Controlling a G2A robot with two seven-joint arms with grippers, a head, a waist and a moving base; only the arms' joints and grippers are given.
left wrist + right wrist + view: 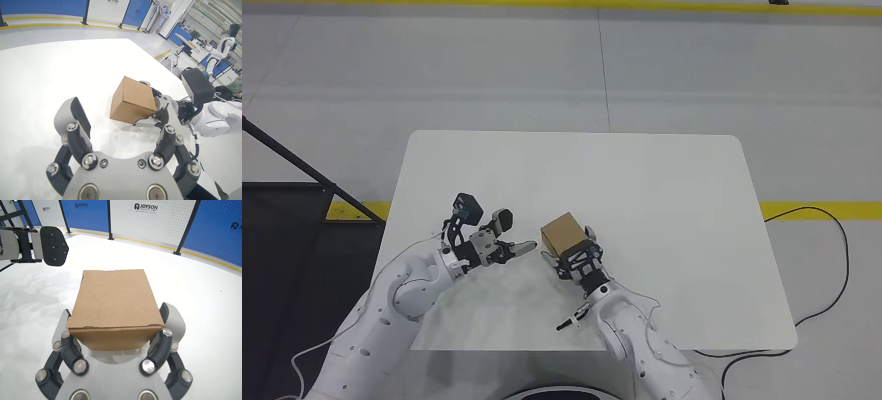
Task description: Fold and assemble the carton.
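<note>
A small brown carton (562, 233) stands closed as a cube on the white table (672, 190), near its front middle. My right gripper (578, 260) is open around the carton, one finger on each side of its near end (115, 298). In the right wrist view the fingers (171, 315) stand beside the carton's side walls. My left gripper (516, 233) hangs open just to the left of the carton, a small gap away, with nothing between its fingers. The left wrist view has the carton (132, 100) ahead of the spread pads (82, 115).
The table stretches wide and bare behind and to the right of the carton. A black frame (287, 160) stands off the table's left side. A black cable (832, 260) lies on the floor at the right. The front edge is close behind both grippers.
</note>
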